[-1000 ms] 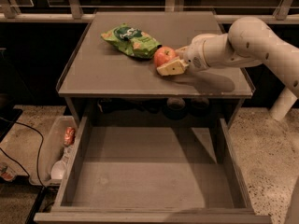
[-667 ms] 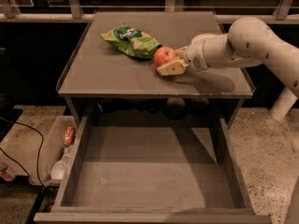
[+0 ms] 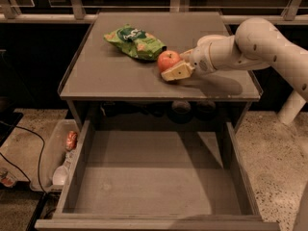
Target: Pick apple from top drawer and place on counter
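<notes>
The small red apple (image 3: 168,60) sits on or just over the gray counter (image 3: 120,76), right of its middle. My gripper (image 3: 169,66) reaches in from the right and is opening beside the apple. One cream finger (image 3: 177,72) lies along the apple's near side; the other finger is hidden behind it. The top drawer (image 3: 149,177) is pulled fully open below the counter, and its flat gray bottom holds nothing.
A green snack bag (image 3: 135,42) lies on the counter just left of and behind the apple. A clear plastic bin of clutter (image 3: 60,158) stands on the floor left of the drawer. A black cable (image 3: 26,150) runs over the floor at the far left.
</notes>
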Controlling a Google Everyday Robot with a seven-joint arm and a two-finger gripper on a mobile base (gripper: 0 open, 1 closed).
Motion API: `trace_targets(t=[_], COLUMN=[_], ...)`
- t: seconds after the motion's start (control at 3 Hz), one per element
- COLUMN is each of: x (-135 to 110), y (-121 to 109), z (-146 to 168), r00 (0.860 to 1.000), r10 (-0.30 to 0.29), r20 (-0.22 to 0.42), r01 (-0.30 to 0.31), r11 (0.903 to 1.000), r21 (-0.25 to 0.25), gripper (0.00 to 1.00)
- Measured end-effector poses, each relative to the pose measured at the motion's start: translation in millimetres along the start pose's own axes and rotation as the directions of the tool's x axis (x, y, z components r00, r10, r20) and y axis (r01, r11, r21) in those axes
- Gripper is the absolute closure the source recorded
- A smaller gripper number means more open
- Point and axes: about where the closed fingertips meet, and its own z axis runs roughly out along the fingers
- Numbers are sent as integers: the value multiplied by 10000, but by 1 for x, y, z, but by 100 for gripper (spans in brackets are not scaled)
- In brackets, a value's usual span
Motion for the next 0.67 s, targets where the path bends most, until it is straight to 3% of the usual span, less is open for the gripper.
trace_targets(t=[0.33,0.67], x=[0,0], y=[0,0], z=[0,0], r00=[10000,10000], r10=[0,0], r20=[0,0], r01=[0,0], r11=[10000,10000], r21=[-2,-2], gripper=[0,0])
